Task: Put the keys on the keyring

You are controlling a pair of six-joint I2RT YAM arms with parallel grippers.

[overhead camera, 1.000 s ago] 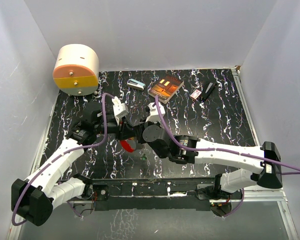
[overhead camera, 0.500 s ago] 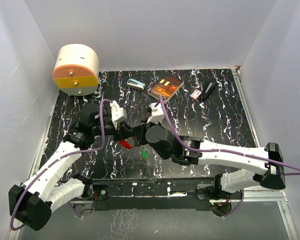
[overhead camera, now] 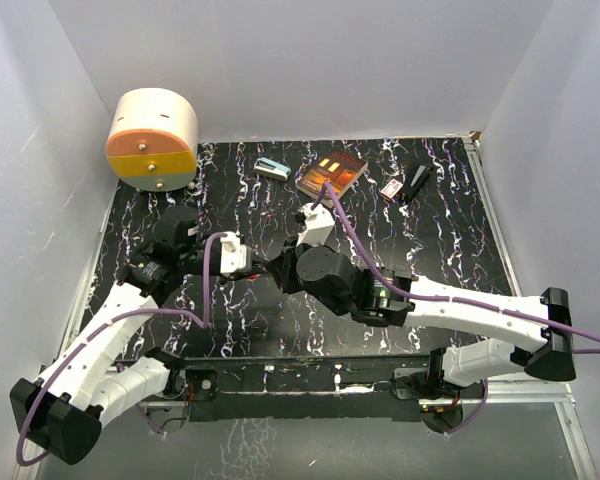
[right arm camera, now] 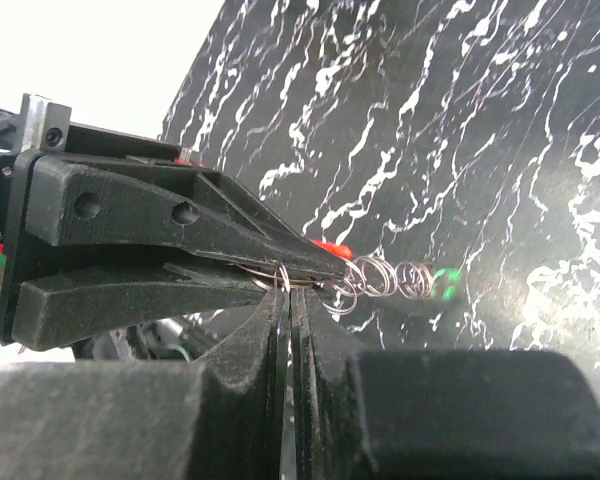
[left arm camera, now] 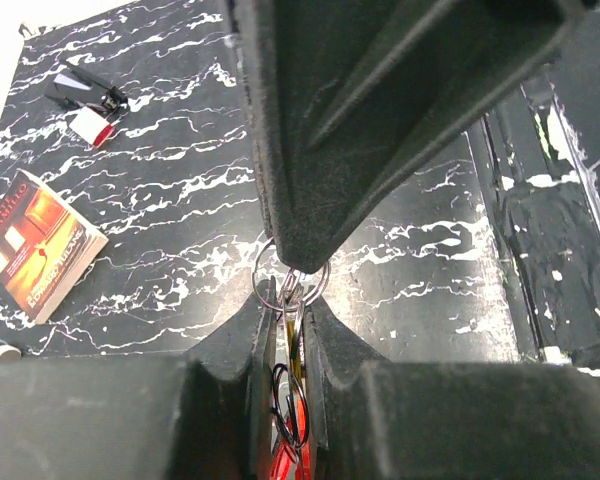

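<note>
In the left wrist view my left gripper (left arm camera: 288, 305) is shut on the keys: a red head (left arm camera: 296, 450) and a yellow one (left arm camera: 293, 345) show between its pads. The silver keyring (left arm camera: 290, 281) sticks out just past its tips. My right gripper (right arm camera: 292, 298) is shut on the keyring wire (right arm camera: 284, 276), tip to tip with the left fingers (right arm camera: 280, 250). Small rings (right arm camera: 380, 278) trail off to a green key (right arm camera: 442, 283), and a red key (right arm camera: 331, 248) peeks behind them. From above, both grippers (overhead camera: 252, 268) (overhead camera: 279, 272) meet mid-table and hide the keys, but for a bit of red.
A book (overhead camera: 331, 173) lies at the back, with a teal-and-white box (overhead camera: 271, 168) to its left. A red-and-white box (overhead camera: 391, 188) and a black object (overhead camera: 417, 182) lie to its right. A cream and orange drum (overhead camera: 152, 140) stands at the back left corner.
My left gripper has closed and turned in toward the right one. The red and green keys that hung in the air in the top view are now hidden under the grippers, but for a bit of red.
</note>
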